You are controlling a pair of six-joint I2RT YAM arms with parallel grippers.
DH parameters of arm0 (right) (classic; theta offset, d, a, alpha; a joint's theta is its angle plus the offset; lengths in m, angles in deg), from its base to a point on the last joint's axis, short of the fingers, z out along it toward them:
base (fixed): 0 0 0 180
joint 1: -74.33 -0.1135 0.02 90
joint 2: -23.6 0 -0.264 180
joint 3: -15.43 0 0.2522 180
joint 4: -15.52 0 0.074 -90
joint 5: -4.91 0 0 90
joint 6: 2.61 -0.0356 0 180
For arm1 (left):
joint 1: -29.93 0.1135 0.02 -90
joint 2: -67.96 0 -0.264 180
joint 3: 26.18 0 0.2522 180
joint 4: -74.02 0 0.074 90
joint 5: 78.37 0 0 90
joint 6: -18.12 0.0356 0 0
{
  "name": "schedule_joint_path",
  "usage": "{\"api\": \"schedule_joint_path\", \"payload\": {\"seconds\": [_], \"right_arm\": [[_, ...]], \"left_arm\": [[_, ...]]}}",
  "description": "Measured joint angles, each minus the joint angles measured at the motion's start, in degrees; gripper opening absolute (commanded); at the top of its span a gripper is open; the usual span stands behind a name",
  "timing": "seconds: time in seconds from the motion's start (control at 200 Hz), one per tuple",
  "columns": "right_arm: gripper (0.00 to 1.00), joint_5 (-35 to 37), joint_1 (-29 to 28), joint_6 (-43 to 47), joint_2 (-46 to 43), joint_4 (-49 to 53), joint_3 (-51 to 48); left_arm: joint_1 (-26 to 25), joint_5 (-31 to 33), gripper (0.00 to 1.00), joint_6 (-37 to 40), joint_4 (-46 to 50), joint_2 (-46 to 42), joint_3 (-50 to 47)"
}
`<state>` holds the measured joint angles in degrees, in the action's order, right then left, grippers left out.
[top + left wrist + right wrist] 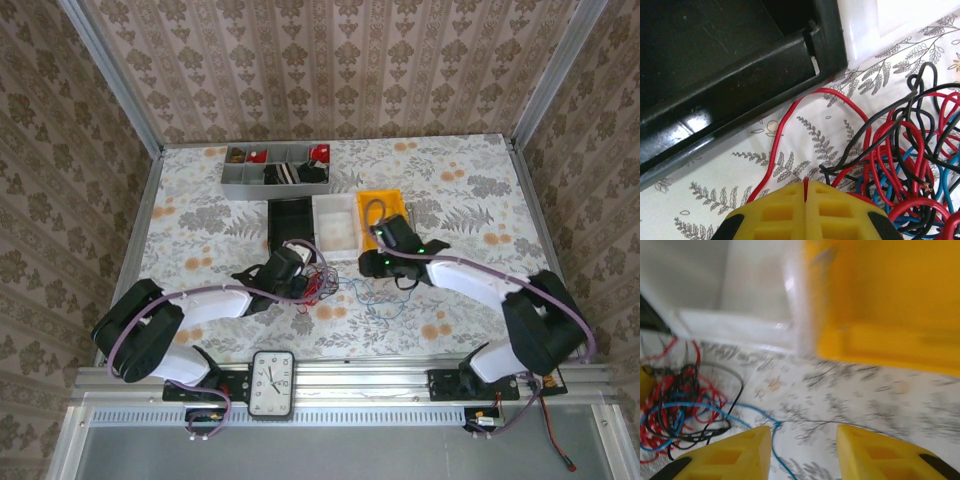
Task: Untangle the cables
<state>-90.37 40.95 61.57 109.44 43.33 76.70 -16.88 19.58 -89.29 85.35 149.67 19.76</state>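
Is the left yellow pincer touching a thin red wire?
Touching. In the left wrist view the left yellow pincer has its jaws closed, and a thin red wire is nipped in the seam between them.

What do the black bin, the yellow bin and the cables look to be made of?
The black bin looks like glossy moulded plastic: highlights run along its rim. The yellow bin is probably smooth plastic, though blurred. The cables look like thin wire in red, black and blue insulation; one cut end shows coppery strands.

Black bin (290,226), white bin (335,226) and yellow bin (388,203) stand abreast near a seemingly compartmented grey tray (240,181).
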Motion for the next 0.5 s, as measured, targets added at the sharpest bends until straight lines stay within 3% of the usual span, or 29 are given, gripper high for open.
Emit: {"api": "schedule_joint_path", "payload": {"seconds": [0.295,0.5], "right_arm": [[0.37,0.59,-2.29,1.95,5.49,1.79,0.59],[0.11,1.18,-2.75,1.62,6.19,1.25,0.55]], "left_arm": [[0.0,-0.02,0.0,0.0,-0.15,0.09,0.09],[0.0,-0.17,0.0,0.0,-0.35,0.11,0.09]]}}
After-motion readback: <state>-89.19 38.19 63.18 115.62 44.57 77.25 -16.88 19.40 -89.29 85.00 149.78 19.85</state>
